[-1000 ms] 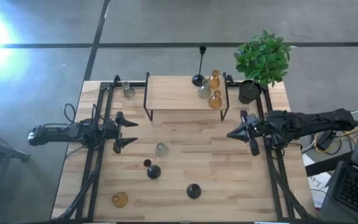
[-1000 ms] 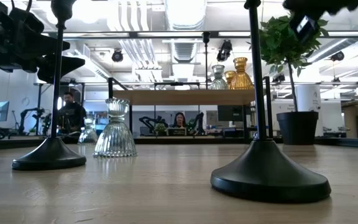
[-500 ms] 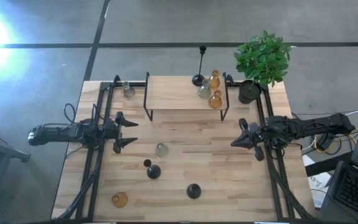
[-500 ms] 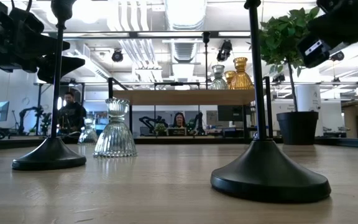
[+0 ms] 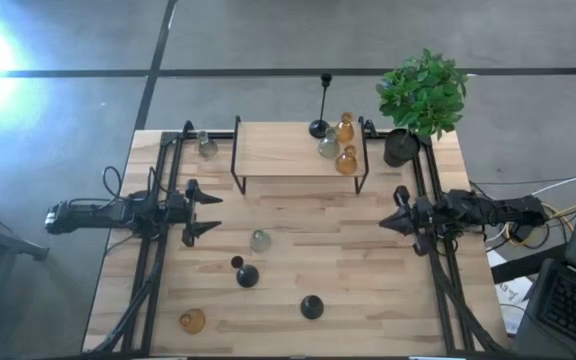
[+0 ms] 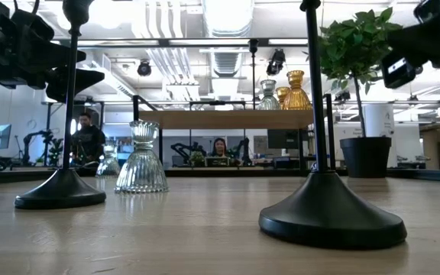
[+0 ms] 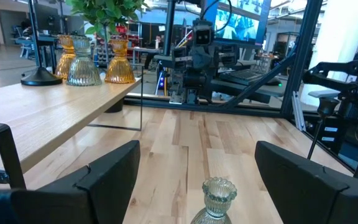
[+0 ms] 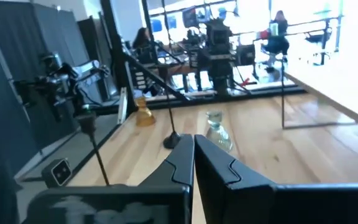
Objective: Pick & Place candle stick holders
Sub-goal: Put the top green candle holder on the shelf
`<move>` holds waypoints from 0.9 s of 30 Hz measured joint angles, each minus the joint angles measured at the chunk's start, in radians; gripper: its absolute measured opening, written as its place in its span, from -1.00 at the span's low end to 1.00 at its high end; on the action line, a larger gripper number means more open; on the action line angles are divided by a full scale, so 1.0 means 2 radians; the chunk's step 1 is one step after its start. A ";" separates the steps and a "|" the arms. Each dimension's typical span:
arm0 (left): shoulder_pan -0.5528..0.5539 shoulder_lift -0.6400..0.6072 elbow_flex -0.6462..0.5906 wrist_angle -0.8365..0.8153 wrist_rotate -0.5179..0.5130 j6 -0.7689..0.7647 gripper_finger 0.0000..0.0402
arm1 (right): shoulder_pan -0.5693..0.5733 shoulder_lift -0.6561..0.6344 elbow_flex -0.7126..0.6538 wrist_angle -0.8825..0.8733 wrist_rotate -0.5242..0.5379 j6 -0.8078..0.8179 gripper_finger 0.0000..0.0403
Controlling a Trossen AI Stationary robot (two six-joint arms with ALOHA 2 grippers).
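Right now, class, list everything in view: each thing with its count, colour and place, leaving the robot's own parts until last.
Wooden shelf: one, light wood on black legs, back of the table.
Holders on the shelf: two amber, one clear, one black with a thin stem, all at its right end.
Clear holder: one, on the table left of the shelf.
Holders on the open table: one clear, two black, one amber.
Plant: one, green in a black pot, back right corner.
People: two, beyond the table in the low view.
Left gripper: open, left side.
Right gripper: shut, right side.
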 joint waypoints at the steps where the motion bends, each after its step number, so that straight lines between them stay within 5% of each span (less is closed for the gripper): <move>1: 0.000 0.000 0.000 0.000 0.000 0.000 0.61 | 0.000 -0.002 -0.004 -0.001 0.003 0.007 -0.96; 27: 0.000 0.000 0.000 0.000 0.000 0.000 0.61 | 0.000 0.035 -0.025 0.003 0.000 0.031 -0.96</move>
